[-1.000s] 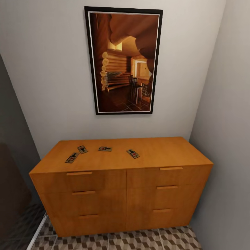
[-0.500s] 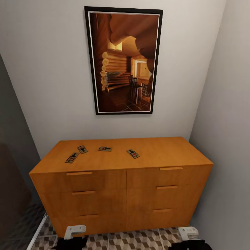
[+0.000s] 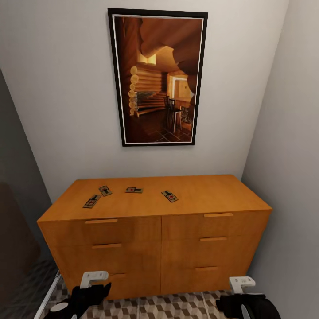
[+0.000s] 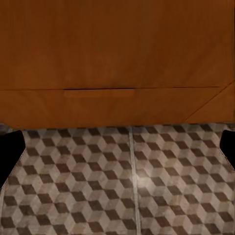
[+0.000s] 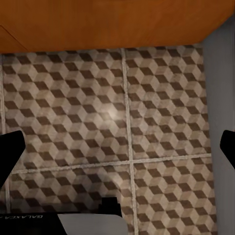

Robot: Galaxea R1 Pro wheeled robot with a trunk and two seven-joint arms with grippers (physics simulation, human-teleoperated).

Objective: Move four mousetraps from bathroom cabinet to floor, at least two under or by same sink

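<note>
The orange-brown cabinet [image 3: 159,248] stands against the wall ahead, drawers shut. Several mousetraps lie flat on its top, toward the left and middle: one at the left [image 3: 92,201], one beside it [image 3: 105,190], one further right [image 3: 134,189] and one near the centre [image 3: 169,196]. My left gripper [image 3: 91,293] and right gripper [image 3: 243,302] hang low in front of the bottom drawers, far below the traps. In the wrist views the left gripper [image 4: 117,149] and right gripper [image 5: 117,147] have their dark fingertips spread wide over the bathroom floor [image 3: 177,305], with nothing between them.
A large framed picture [image 3: 157,77] hangs on the wall above the cabinet. A grey side wall [image 3: 288,177] runs close along the cabinet's right end. At the left are a dark partition [image 3: 17,239] and a pale floor rail [image 3: 48,294].
Both arms have risen into the bottom of the head view, the grippers now in front of the lowest drawers. The cabinet, the mousetraps and the camera have not moved.
</note>
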